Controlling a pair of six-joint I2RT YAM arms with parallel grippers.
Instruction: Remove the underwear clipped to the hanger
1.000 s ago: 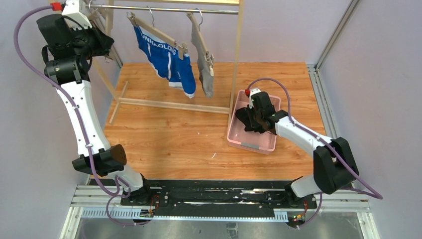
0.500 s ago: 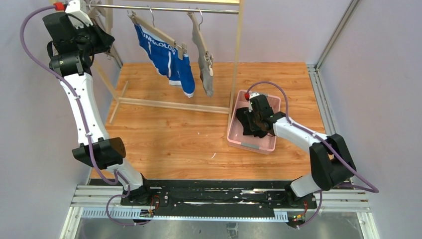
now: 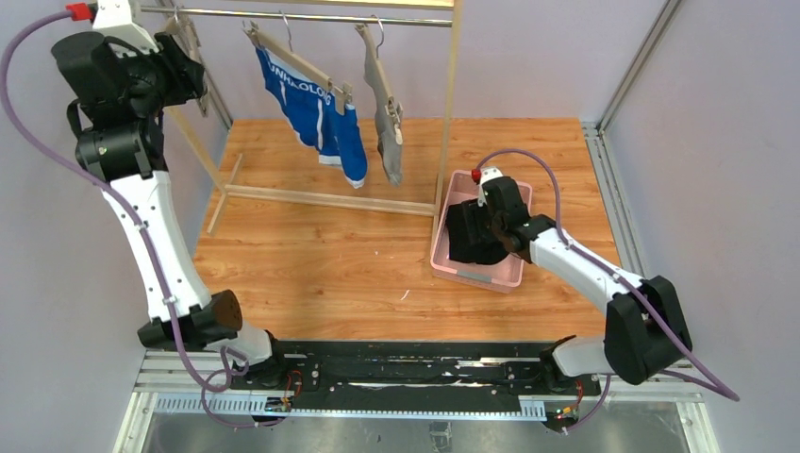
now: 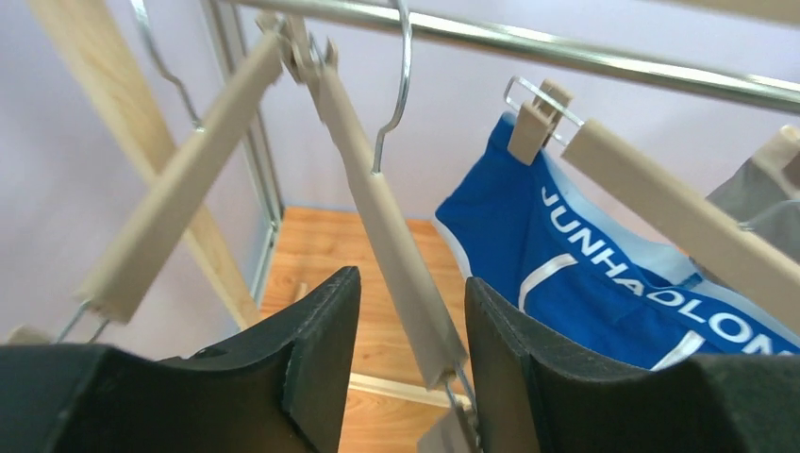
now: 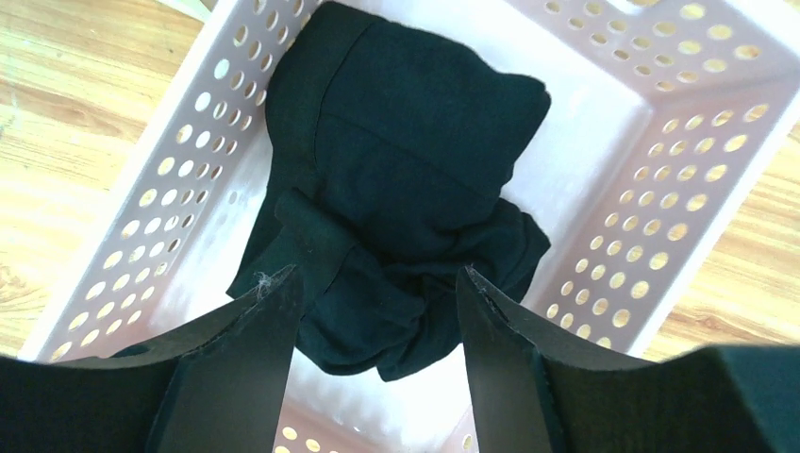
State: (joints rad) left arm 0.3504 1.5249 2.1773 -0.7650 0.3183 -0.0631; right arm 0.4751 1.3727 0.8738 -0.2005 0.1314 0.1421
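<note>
The black underwear point(image 5: 406, 179) lies crumpled in the pink perforated basket point(image 5: 660, 142), and my right gripper point(image 5: 377, 276) hangs open just above it, holding nothing. From above, the black underwear point(image 3: 467, 236) covers only part of the basket point(image 3: 491, 276). The blue underwear point(image 3: 316, 99) with white lettering and the grey underwear point(image 3: 385, 118) stay clipped to wooden hangers on the rail. My left gripper point(image 4: 410, 283) is open, high at the rail's left end point(image 3: 184, 61). A bare wooden hanger bar point(image 4: 382, 203) passes between its fingers without being gripped.
The metal rail point(image 4: 566, 47) runs across the top of a wooden rack, whose right post point(image 3: 451, 104) stands beside the basket. A second bare hanger bar point(image 4: 179, 189) slants at the left. The rack's foot bar point(image 3: 321, 198) crosses the wooden floor.
Both grippers have opened. The right one has let go of the black underwear into the basket. The left one has shifted left and up.
</note>
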